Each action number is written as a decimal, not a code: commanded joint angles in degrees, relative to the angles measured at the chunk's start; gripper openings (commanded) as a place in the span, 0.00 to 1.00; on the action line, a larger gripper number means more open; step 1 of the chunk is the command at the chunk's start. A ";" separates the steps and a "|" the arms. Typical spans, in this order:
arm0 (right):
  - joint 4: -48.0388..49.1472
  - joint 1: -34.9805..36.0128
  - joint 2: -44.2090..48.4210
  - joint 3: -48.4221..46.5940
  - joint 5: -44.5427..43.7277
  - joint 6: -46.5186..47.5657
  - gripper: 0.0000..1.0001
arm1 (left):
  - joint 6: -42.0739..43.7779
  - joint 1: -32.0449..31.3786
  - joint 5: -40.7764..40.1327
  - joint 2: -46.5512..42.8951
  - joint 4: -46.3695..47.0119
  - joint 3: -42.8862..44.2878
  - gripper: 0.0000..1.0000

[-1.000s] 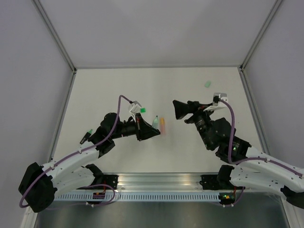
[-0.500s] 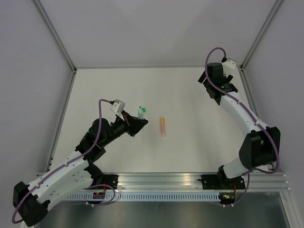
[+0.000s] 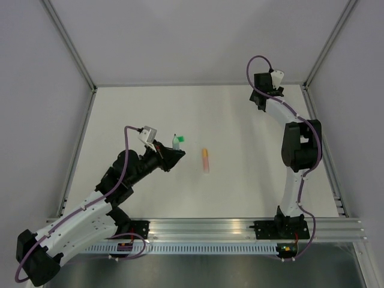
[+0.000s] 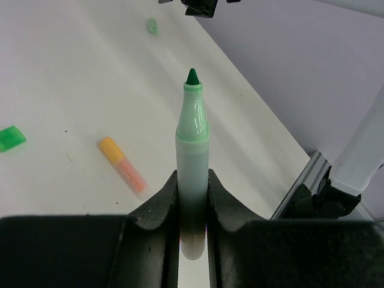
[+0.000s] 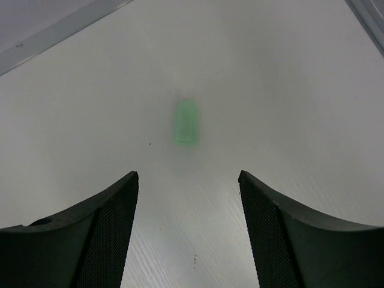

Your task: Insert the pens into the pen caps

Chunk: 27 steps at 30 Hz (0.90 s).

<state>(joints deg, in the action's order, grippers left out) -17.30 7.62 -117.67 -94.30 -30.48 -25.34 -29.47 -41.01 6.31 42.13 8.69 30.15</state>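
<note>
While our left gripper (image 4: 193,180) pinches the mint pen (image 4: 192,144), tip bare, just left of the orange pen (image 3: 206,160), our right gripper (image 5: 186,179) hangs spread above a green cap (image 5: 185,121) far right of it. We judge only the orange pen capped so far.

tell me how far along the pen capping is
Done: orange pen capped. In hand: left gripper clamps the uncapped mint pen; right gripper hangs open over a pale green cap. Left: joining them, plus the bright green cap lying loose.
</note>
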 commanded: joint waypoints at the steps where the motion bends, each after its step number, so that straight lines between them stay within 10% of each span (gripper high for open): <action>1: 1.21 -1.46 -4.40 -5.00 -0.81 1.79 0.73 | -1.90 -0.21 -1.12 -1.00 0.19 -0.36 0.02; 27: -3.09 -5.24 -22.34 -21.00 8.33 2.32 0.56 | -4.45 -0.21 0.02 -2.93 1.16 -1.32 0.02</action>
<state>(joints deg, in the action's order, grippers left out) -19.20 2.72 -138.96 -111.79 -22.85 -23.86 -32.40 -41.01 6.09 39.53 8.29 29.06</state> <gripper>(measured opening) 0.559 0.227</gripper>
